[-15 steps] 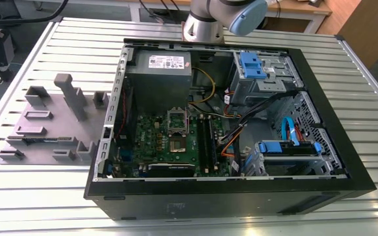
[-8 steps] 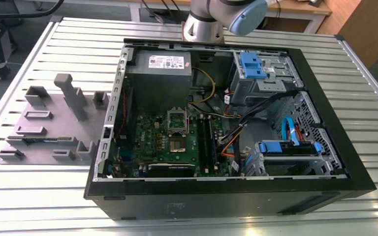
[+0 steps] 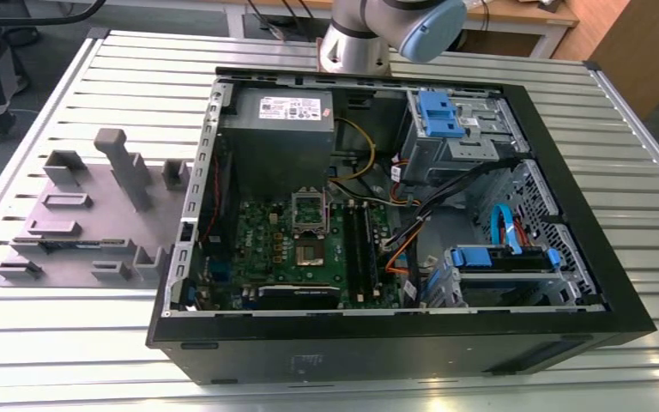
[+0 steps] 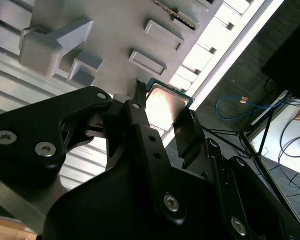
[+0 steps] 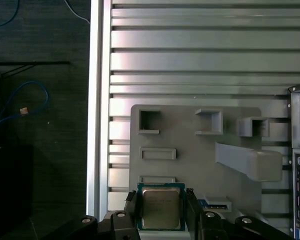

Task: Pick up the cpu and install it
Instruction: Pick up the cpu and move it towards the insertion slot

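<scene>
Over the grey fixture (image 5: pixel 190 165), at nine o'clock from the case (image 3: pixel 421 343) in the exterior view, my tool (image 5: pixel 161 212) is clamped on the cpu (image 5: pixel 161 205) by two opposite edges. I judge the chip light, stiff and fragile underneath, so edges only, with gentle pressure.

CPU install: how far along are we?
Done: the grasp. In both wrist views the cpu sits clamped between the fingers of the pincer, with the grey fixture plate behind it. In hand: the chip, apparently lifted off the plate. Left: seating it. In the exterior view the socket on the green board looks dark, with no silver chip in it.
</scene>
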Tool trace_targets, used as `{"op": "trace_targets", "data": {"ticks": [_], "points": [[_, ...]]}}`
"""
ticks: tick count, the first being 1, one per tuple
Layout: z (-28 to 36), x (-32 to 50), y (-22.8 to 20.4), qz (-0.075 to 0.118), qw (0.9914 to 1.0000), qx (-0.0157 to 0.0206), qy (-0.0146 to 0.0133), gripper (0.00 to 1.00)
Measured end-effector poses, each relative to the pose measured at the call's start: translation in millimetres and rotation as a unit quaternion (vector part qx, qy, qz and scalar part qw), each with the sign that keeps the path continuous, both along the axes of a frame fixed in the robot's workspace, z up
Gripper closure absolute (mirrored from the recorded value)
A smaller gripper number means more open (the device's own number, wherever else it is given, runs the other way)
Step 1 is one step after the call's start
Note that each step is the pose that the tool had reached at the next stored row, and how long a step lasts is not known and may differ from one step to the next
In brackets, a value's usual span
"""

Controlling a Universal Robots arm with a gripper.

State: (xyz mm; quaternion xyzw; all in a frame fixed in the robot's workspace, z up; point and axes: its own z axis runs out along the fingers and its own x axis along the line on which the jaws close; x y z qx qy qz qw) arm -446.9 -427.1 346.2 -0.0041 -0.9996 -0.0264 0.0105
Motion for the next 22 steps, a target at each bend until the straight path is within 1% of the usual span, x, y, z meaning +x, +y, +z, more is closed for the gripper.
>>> {"op": "trace_targets", "data": {"ticks": [22], "points": [[7.9,0.0,0.0,0.000,1.00000,-0.0001,0.0002,0.53]]}}
